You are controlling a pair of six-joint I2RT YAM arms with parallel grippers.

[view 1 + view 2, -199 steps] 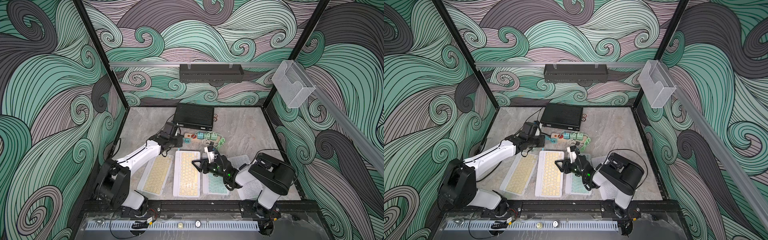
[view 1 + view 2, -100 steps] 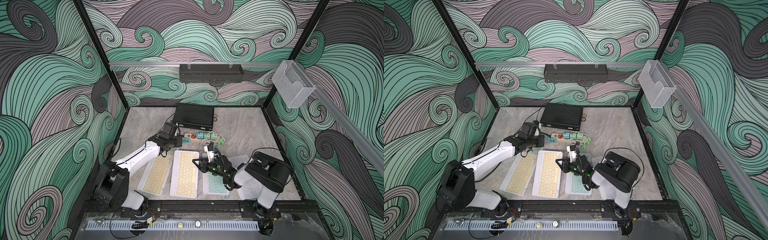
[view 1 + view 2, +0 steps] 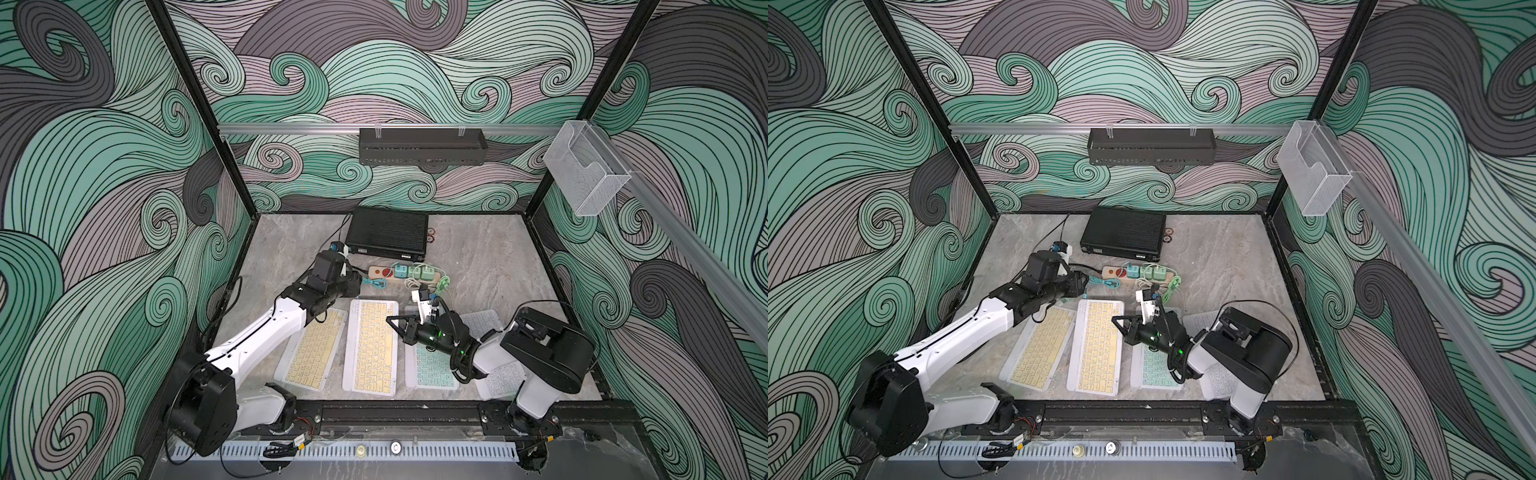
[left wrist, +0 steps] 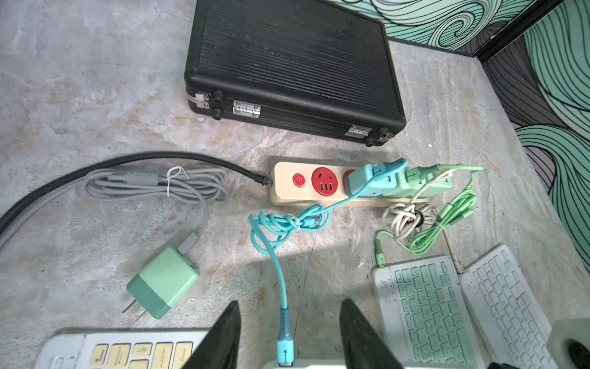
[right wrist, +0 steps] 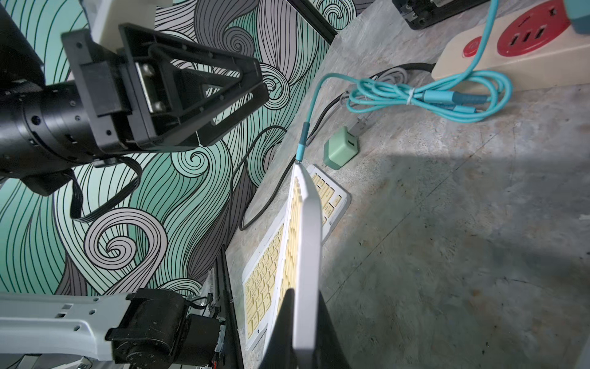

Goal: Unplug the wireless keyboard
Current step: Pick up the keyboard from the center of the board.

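left gripper point(image 4: 290, 303): flat black jaws apart, either side of smooth teal cable point(image 4: 277, 271) plug | right gripper point(image 5: 306, 326): pinching thin white keyboard point(image 5: 308, 239), yellow square keys

Mid-frame in a top view, the black ribbed case point(image 3: 388, 239) is sitting above the cream plastic power strip point(image 3: 376, 273); the white yellow-keyed keyboard point(image 3: 371, 347) is sitting lower.

Robot lab cell, wave-print walls point(image 3: 104, 166), black frame posts point(image 3: 195, 95), stone-look tabletop point(image 3: 478, 257)

top views: high front, whole table point(image 3: 490, 266) | wrists: near, share teal cable point(image 4: 283, 332)
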